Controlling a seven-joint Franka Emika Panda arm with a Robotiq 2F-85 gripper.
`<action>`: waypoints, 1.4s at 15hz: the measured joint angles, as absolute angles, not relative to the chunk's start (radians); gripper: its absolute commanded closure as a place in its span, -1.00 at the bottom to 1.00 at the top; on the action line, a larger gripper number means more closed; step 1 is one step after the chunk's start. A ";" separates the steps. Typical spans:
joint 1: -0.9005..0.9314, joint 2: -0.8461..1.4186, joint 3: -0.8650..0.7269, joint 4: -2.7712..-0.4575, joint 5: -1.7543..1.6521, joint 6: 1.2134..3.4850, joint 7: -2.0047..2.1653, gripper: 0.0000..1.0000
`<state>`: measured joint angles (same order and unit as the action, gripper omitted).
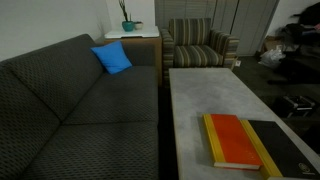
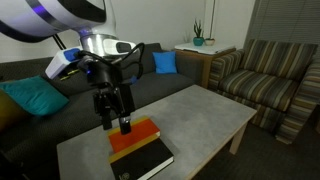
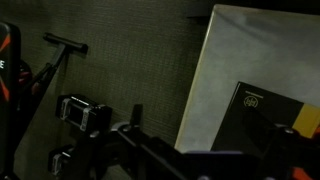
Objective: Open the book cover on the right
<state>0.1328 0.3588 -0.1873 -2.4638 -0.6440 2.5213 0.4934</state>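
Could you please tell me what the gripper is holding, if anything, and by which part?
Nothing is held: the gripper hangs open near the orange-red book, jaws empty.

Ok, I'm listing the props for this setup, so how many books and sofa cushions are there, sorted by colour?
Orange-red book: 1
Black hardcover book: 1
Blue cushion: 1
Teal cushion: 1
Mustard cushion: 1
Total: 5
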 measured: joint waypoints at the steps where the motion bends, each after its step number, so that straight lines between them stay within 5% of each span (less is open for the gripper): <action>1: 0.133 0.369 -0.195 -2.469 -0.675 2.529 0.506 -1.00; 13: 0.153 0.462 -0.217 -2.435 -0.750 2.542 0.613 -1.00; 21: 0.106 0.709 -0.269 -2.114 -0.804 2.609 0.615 -1.00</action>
